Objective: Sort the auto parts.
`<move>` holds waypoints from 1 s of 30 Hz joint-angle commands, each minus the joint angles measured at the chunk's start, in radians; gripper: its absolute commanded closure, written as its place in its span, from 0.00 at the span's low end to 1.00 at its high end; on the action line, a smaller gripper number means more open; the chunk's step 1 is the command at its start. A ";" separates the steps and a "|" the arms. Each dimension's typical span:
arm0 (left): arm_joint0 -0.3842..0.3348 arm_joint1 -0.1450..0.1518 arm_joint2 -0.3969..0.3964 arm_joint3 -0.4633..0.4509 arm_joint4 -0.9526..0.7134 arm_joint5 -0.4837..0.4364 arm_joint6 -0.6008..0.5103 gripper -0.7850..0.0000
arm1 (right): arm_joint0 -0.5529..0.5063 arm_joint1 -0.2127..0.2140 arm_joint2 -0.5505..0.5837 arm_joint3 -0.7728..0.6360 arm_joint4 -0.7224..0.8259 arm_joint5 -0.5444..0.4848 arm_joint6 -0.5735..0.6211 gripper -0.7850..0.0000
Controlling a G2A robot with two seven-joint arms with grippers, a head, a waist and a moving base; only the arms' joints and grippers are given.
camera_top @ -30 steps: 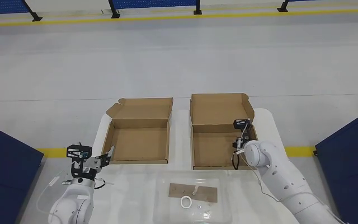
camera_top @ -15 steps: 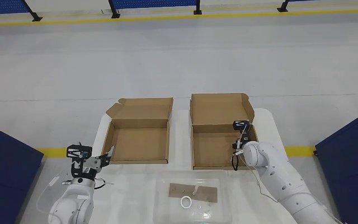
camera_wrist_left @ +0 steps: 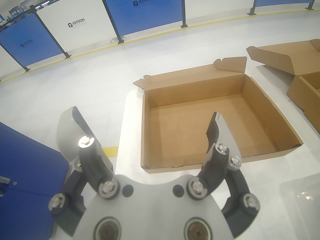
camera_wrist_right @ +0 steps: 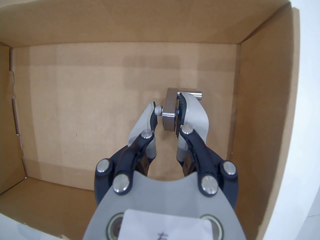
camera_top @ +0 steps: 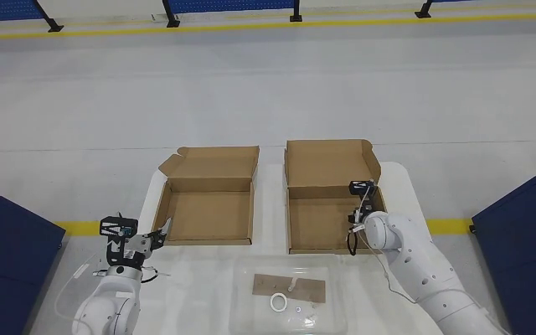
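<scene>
The arms (camera_top: 416,260) are rounded white shells. The left tool (camera_wrist_left: 145,116) and right tool (camera_wrist_right: 167,104) have silver fingers (camera_wrist_left: 223,136), black links and bright screws.

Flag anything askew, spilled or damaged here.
Nothing is spilled or tipped. One oddity: a side wall of the right box has a ragged, notched edge, as if torn. The right gripper also holds the metal part unevenly, with one finger on a protruding stud and the other flat on the block.

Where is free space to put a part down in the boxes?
The left box is wholly bare inside its four walls. The right box has a bare floor too, but it is crowded where the right pincer holds a metal part.
</scene>
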 commanded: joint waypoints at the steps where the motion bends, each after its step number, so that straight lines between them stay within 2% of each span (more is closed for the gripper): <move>1: 0.000 0.000 0.000 0.000 0.000 0.000 0.000 0.00 | -0.003 -0.001 0.004 -0.003 -0.003 -0.001 -0.001 0.80; 11: 0.000 0.000 0.000 0.000 0.000 0.000 0.000 0.00 | -0.023 -0.004 0.024 -0.033 -0.032 0.008 0.002 0.71; 19: 0.000 0.000 0.000 0.000 0.000 0.000 0.000 0.00 | -0.050 -0.004 0.043 -0.082 -0.061 0.012 0.010 0.52; 20: 0.000 0.000 0.000 0.000 0.000 0.000 0.000 0.00 | -0.057 -0.003 0.047 -0.096 -0.066 0.013 0.012 0.42; 21: 0.000 0.000 0.000 0.000 0.000 0.000 0.000 0.00 | -0.065 -0.002 0.053 -0.111 -0.071 0.013 0.014 0.18; 22: 0.000 0.000 0.000 0.000 0.000 0.000 0.000 0.00 | -0.073 0.000 0.059 -0.127 -0.078 0.013 0.018 0.00; 30: 0.000 0.000 0.000 0.000 0.000 0.000 0.000 0.00 | -0.146 0.012 0.120 -0.254 -0.104 -0.005 0.000 0.00</move>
